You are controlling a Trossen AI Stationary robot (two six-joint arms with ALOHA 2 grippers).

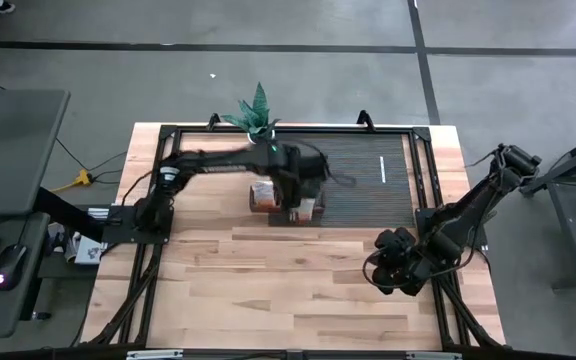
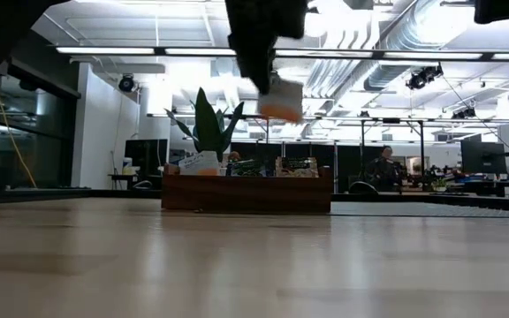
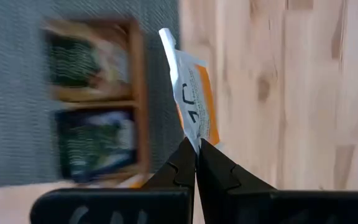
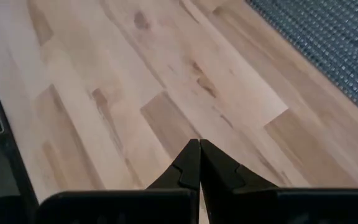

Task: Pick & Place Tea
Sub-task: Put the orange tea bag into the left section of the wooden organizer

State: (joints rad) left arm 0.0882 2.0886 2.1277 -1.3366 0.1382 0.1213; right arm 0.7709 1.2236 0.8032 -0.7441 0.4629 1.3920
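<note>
A light wooden tabletop (image 1: 268, 290) fills the lower centre of the high view, bare boards from its left edge across to the lower right; a dark ribbed mat (image 1: 368, 185) covers its upper right part. At upper centre stands a green plant (image 1: 255, 110). The left gripper (image 3: 196, 146) is clamped on a white-and-orange tea sachet (image 3: 191, 99), lifted clear above the wooden tray (image 2: 246, 190) (its compartments hold dark sachets). The right gripper (image 4: 199, 144), fingers pressed together, hangs over bare wood at lower right. An office room lies behind.
</note>
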